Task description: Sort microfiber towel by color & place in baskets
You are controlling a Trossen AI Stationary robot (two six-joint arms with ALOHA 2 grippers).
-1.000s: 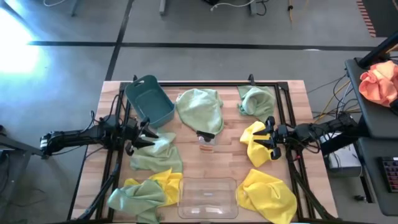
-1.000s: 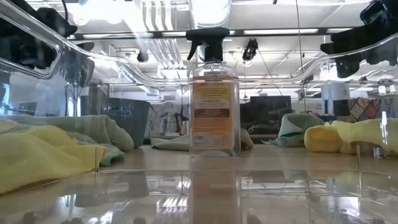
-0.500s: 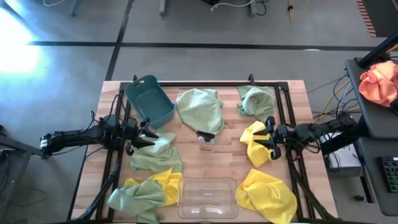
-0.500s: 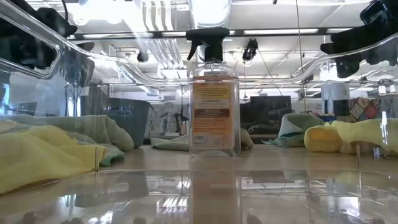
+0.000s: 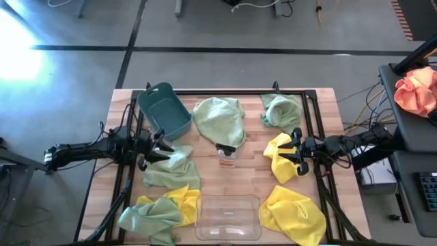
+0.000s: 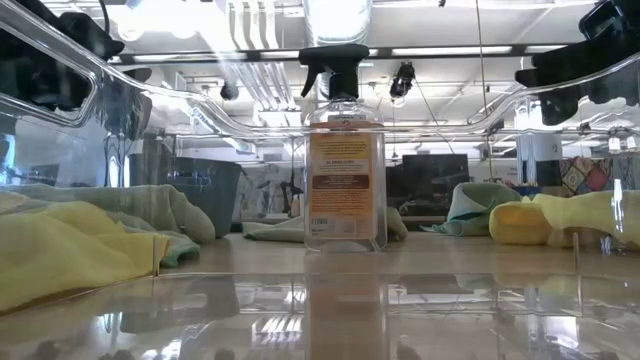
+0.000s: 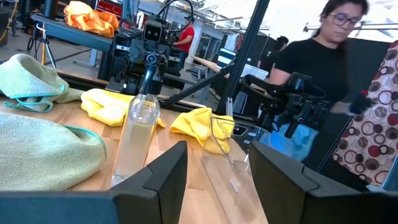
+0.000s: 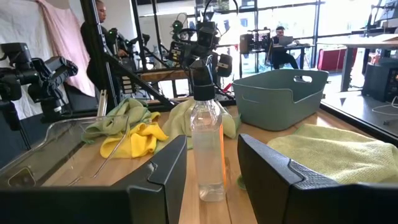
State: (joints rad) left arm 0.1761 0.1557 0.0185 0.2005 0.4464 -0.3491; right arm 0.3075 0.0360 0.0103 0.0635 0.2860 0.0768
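Baskets (image 5: 165,111) bare (towels (image 5: 220,119) outside)

I see an amber label on the spray bottle (image 6: 344,175) at mid-table, but its print is too small to read.

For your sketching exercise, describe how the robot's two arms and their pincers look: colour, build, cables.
Both arms are black and slim, built of jointed segments with loose black cables along them. The left pincer and the right pincer each end in two fingers. Seen close in the wrist views, the fingers are broad, flat, matt dark grey slabs with angular, bevelled edges. No markings show.
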